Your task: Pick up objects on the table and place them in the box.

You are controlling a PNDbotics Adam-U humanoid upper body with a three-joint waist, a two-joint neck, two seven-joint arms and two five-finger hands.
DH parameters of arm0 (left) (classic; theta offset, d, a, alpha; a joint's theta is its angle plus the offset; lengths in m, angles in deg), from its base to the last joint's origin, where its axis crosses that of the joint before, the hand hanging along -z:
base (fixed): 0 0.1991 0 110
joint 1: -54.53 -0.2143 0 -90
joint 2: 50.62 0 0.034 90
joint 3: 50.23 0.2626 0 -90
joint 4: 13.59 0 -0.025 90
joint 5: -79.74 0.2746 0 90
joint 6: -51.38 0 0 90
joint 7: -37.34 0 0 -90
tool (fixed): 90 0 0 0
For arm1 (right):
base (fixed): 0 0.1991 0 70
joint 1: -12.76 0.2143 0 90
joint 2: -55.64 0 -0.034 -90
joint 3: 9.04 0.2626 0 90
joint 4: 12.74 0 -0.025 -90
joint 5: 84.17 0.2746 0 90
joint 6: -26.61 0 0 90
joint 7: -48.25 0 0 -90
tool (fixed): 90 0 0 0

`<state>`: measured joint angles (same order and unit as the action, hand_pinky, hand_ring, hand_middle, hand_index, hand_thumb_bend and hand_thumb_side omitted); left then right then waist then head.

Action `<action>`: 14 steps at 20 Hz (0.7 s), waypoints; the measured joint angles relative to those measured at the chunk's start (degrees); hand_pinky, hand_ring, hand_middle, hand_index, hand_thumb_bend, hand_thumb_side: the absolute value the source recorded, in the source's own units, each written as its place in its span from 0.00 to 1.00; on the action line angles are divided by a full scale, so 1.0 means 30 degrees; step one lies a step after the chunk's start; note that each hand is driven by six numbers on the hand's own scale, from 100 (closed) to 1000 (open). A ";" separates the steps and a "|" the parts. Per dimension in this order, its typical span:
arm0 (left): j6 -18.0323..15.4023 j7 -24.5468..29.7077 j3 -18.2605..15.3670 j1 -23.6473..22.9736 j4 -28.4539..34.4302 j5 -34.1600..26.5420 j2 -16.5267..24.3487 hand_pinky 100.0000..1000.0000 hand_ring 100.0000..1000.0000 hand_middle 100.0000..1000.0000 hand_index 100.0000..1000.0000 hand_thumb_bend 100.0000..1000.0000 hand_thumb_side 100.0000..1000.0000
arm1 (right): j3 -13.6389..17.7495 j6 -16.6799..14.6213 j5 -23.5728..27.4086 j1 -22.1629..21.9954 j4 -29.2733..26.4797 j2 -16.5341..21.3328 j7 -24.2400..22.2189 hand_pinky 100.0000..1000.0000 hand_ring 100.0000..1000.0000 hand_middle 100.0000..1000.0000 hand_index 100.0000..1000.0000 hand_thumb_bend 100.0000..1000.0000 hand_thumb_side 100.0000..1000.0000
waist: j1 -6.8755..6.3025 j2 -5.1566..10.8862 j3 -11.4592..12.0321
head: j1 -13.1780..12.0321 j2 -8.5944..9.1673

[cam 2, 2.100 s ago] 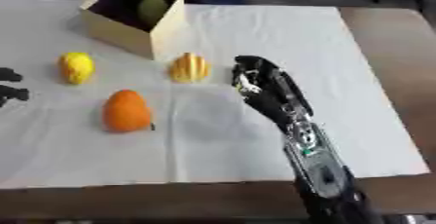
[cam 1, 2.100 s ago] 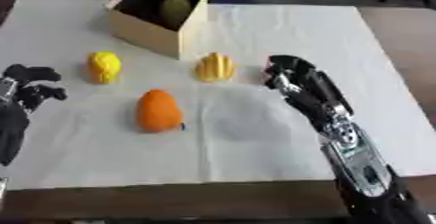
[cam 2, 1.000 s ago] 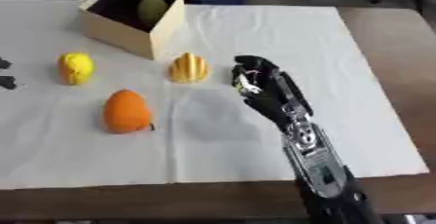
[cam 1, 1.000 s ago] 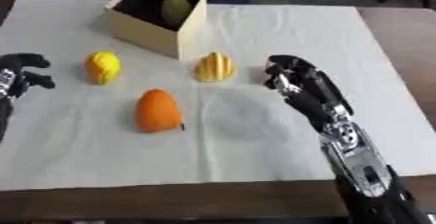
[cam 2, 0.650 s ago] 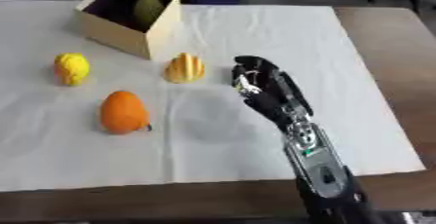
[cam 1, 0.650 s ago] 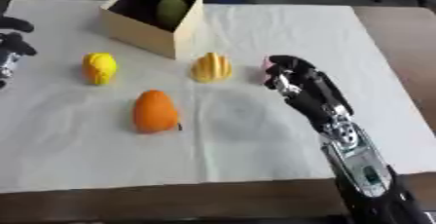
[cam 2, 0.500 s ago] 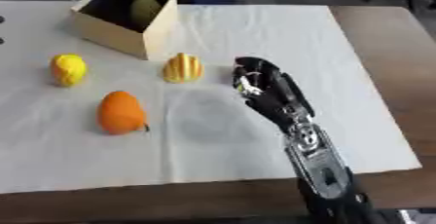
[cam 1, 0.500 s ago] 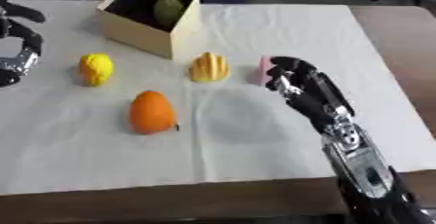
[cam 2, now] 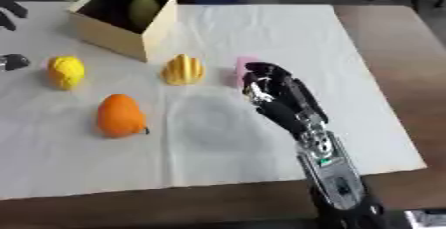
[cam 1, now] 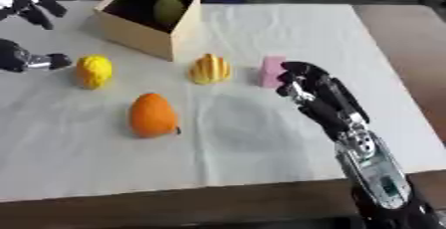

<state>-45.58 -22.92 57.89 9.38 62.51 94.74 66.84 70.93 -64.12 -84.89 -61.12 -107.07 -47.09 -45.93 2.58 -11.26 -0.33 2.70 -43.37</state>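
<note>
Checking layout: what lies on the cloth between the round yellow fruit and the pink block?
The ribbed croissant lies between the round yellow fruit and the pink block, in the left eye view.

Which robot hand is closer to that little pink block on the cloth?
The right robot hand: it sits just beside the pink block, on the block's right. The left robot hand is far off at the table's left edge, beyond the yellow fruit.

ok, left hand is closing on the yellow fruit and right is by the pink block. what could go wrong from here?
The left hand is spread open beside the yellow fruit; a sideways touch could roll it. The right hand partly hides the pink block and may nudge it. The box already holds a green fruit, which limits room.
</note>
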 measured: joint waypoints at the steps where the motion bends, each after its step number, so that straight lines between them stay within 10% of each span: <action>1: -0.0054 0.0310 0.0226 0.0403 -0.0509 0.0322 -0.0253 0.75 0.69 0.73 0.84 0.61 0.29 | -0.0015 0.0005 0.0033 0.0000 0.0001 -0.0006 -0.0012 0.64 0.56 0.59 0.76 0.00 0.39 | 0.0000 0.0000 -0.0010 | -0.0025 -0.0035; 14: -0.1064 0.0926 0.0694 0.2257 -0.6664 0.4192 -0.3228 0.74 0.68 0.72 0.84 0.67 0.25 | -0.0099 0.0009 0.0278 0.0000 0.0005 -0.0183 -0.0109 0.64 0.56 0.59 0.76 0.00 0.39 | 0.0000 0.0000 -0.0383 | -0.0348 -0.0152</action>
<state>-48.77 -20.15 59.97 16.15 42.51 107.32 57.16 70.64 -64.09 -84.05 -61.12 -107.05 -47.64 -46.26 2.58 -11.26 -1.48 1.65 -43.83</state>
